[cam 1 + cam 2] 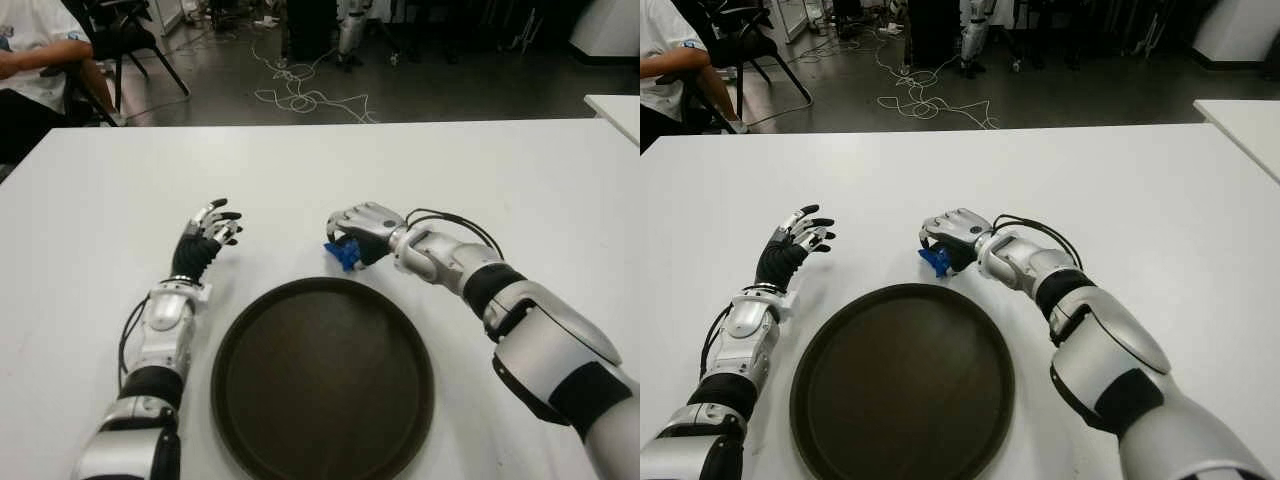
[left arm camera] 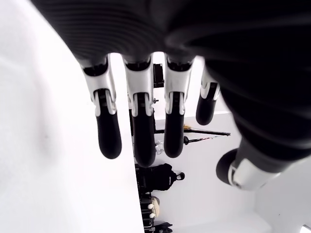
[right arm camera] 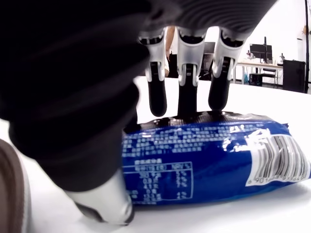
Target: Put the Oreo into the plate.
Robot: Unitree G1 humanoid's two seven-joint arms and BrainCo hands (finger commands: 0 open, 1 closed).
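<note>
A white surface (image 1: 480, 170) fills most of both eye views. At the lower centre of the frame lies a round dark brown plate (image 1: 322, 380) with nothing in it. Just beyond its upper rim, slightly right of centre, the right hand (image 1: 360, 232) reaches in from the lower right and is around a blue Oreo packet (image 1: 343, 253), not yet closed on it. In the right wrist view the packet (image 3: 214, 158) lies flat on the surface, its barcode and printed panel facing the camera; three dark fingertips (image 3: 187, 99) reach down behind its top edge while the thumb sits at its near side, so the hand is around but not yet clamped on the packet, which is not lifted. The packet lies outside the plate, close to its rim, with a thin strip of white between them.

The left hand (image 1: 212, 228) shows at the centre left of the frame, to the left of the plate's upper edge and well apart from the packet. Its wrist view shows the fingers (image 2: 108, 131) stretched out and apart, holding nothing.

In the upper left corner a person (image 1: 30, 60) in a white shirt sits by a black chair (image 1: 125, 35), and loose cables (image 1: 300, 95) lie on the floor beyond the surface.
</note>
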